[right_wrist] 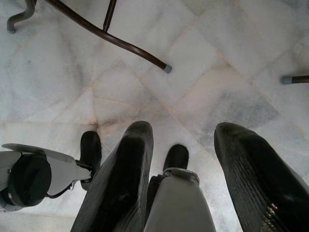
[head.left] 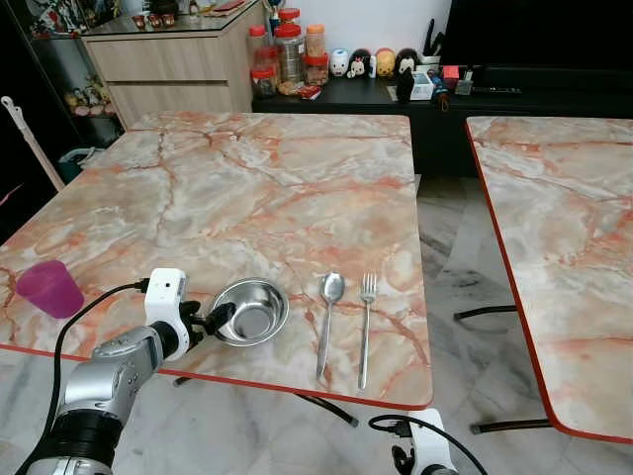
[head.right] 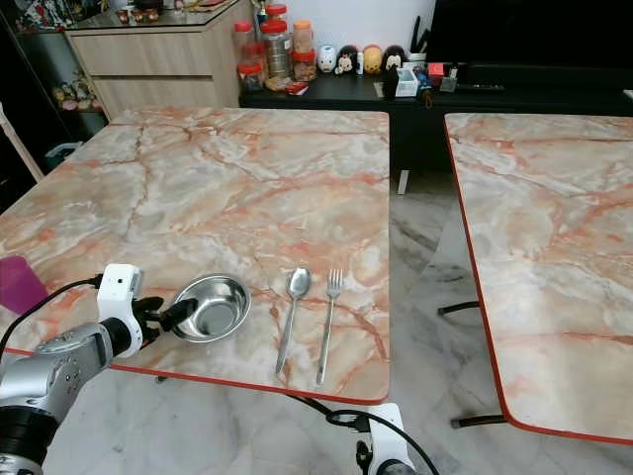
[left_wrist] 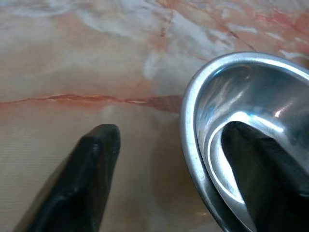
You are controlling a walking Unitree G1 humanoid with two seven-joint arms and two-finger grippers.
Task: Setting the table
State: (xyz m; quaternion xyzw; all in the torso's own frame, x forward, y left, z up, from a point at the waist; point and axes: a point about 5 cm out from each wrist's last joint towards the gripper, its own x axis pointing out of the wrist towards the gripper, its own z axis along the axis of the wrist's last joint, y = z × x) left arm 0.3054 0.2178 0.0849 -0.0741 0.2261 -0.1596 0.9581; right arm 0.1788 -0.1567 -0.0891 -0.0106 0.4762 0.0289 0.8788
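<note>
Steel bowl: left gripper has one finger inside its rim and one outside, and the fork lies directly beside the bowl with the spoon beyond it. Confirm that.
Not quite. The left gripper does straddle the rim of the steel bowl, as the left wrist view shows. But the left eye view shows the spoon directly beside the bowl, with the fork beyond it.

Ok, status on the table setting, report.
Left gripper open, one finger inside the round steel bowl, one outside its rim. Right gripper open, idle over the floor. Steel spoon and fork beside bowl. Nothing blocking.
</note>
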